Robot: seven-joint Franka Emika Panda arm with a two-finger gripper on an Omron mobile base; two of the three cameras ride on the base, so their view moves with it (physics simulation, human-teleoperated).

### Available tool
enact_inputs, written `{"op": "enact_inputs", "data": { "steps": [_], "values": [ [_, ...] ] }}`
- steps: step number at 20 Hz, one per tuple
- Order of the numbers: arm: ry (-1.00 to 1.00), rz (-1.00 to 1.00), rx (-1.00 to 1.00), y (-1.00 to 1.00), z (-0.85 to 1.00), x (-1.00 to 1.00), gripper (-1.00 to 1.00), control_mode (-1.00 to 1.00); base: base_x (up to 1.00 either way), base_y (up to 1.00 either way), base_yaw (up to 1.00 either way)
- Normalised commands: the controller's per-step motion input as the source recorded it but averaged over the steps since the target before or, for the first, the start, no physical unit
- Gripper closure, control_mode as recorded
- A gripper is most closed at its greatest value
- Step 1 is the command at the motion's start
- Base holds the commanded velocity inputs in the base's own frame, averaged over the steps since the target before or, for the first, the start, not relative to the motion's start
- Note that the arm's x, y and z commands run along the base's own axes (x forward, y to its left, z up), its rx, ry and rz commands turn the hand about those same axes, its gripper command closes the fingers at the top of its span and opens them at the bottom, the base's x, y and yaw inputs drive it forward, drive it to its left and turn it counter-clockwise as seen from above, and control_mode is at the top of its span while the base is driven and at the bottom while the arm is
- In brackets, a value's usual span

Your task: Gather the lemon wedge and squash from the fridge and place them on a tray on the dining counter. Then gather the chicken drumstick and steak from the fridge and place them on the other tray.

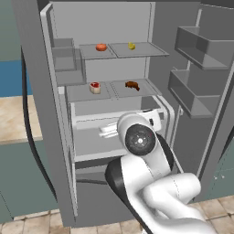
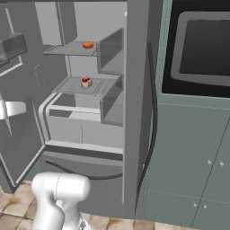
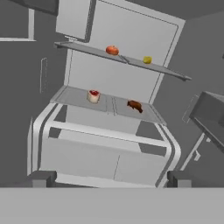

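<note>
Fingers [image 3: 43, 178] are standing wide apart w/ nothing between them, pointing up at the open fridge [image 3: 122, 87] interior, well short of any shelf. Looks like an approach pose: spread early so the fingers can close around the first item.

Upper shelf [image 3: 87, 49]: squash [image 3: 112, 50], orange-red, is sitting near the middle, by the seam betw. the two glass panels; lemon wedge [image 3: 147, 60], yellow, is sitting on the right panel, nearer its back edge. Both apart from each other.

Lower shelf [image 3: 74, 97]: steak [image 3: 93, 96], pale w/ red top, is resting on the left panel toward its right edge; chicken drumstick [image 3: 134, 105], brown, is lying on the right panel near its middle.

Produce up, meat down, so first tray's pair is prob. the upper shelf. Door bins [image 1: 201, 48] are hanging open on the right, keeping the reach unobstructed. Nothing gathered yet, I'd judge.
</note>
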Motion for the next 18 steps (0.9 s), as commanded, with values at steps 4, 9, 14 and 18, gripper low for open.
{"op": "enact_inputs", "data": {
  "steps": [4,9,14,18],
  "values": [
    [0.00,-0.08,-0.06,0.00,0.00,0.00,-1.00,-1.00,0.00,0.00,0.00],
    [-0.01,-0.07,-0.07,0.00,0.00,0.00,-1.00,-1.00,0.00,0.00,0.00],
    [-0.02,-0.02,-0.02,-0.17,0.00,0.00,-1.00,-1.00,0.00,0.00,0.00],
    [-0.06,0.01,0.00,-0.05,-0.04,0.08,-1.00,-1.00,0.00,0.00,0.00]
  ]
}}
